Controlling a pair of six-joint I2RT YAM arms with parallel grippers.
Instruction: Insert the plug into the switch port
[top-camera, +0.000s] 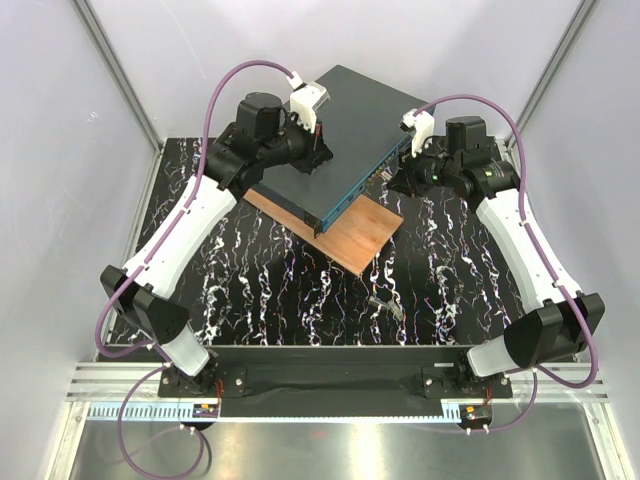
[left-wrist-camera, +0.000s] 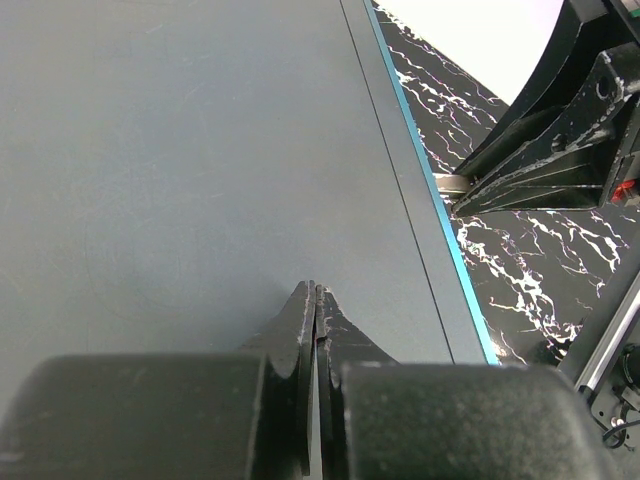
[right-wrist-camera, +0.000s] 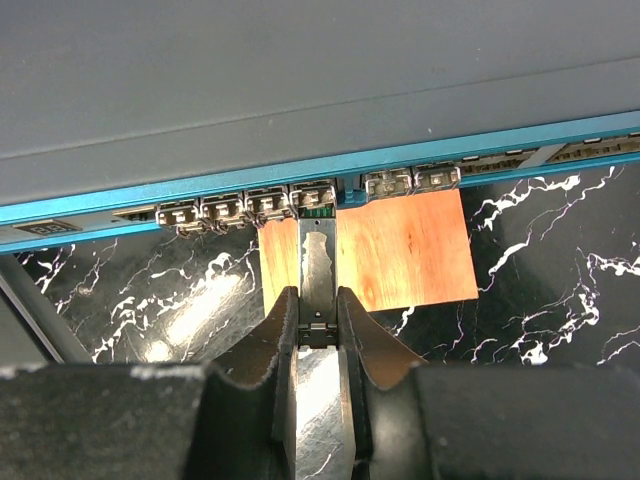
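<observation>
The switch (top-camera: 350, 120) is a flat dark grey box resting partly on a brown wooden board (top-camera: 350, 238). Its teal front face (right-wrist-camera: 470, 152) carries a row of small ports. My right gripper (right-wrist-camera: 318, 305) is shut on a slim metal plug (right-wrist-camera: 318, 262). The plug's tip is at the mouth of a port (right-wrist-camera: 315, 198) near the middle of the row, lined up with it. In the top view the right gripper (top-camera: 393, 178) is at the switch's front face. My left gripper (left-wrist-camera: 315, 292) is shut and empty, its tips on the switch's top (left-wrist-camera: 180, 150).
A small loose metal part (top-camera: 385, 305) lies on the black marbled table (top-camera: 250, 290) in front of the board. The enclosure's white walls stand on both sides. The right gripper's fingers (left-wrist-camera: 560, 150) show at the switch's edge in the left wrist view.
</observation>
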